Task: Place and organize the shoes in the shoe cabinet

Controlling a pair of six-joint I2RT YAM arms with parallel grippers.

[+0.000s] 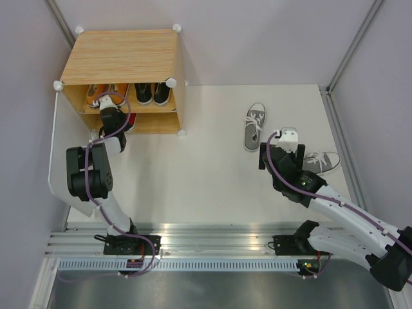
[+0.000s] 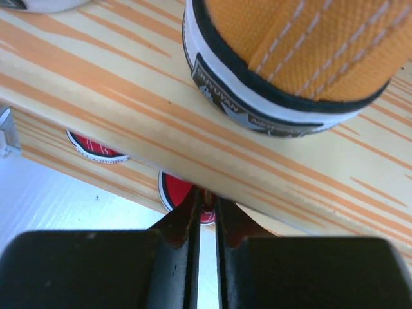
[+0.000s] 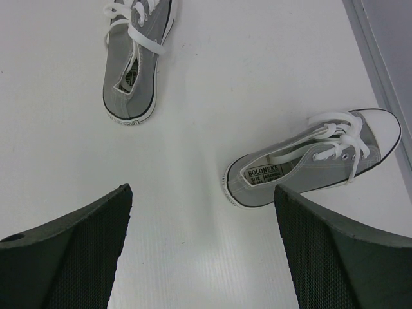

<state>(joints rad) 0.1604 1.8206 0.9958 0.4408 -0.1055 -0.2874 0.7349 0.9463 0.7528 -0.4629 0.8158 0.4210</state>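
Note:
The shoe cabinet [image 1: 122, 55] stands at the far left. On its inner shelf [image 2: 129, 109] sit an orange pair [image 1: 106, 94] and a black pair [image 1: 152, 93]; an orange heel [image 2: 290, 58] shows at the upper right of the left wrist view. Under the shelf sit two red shoes [image 2: 96, 147]. My left gripper [image 1: 112, 119] reaches into the lower compartment, its jaws almost closed and its tips [image 2: 206, 203] pinched at the heel of the nearer red shoe [image 2: 179, 192]. Two grey shoes [image 3: 132, 64] [image 3: 309, 167] lie on the table. My right gripper [image 3: 201, 190] hovers open between them, holding nothing.
The cabinet's white door panel [image 1: 58, 161] hangs open along the left side, beside my left arm. A metal rail [image 1: 206, 241] runs along the near edge. The table's right edge [image 1: 335, 141] lies just beyond the second grey shoe [image 1: 322, 161].

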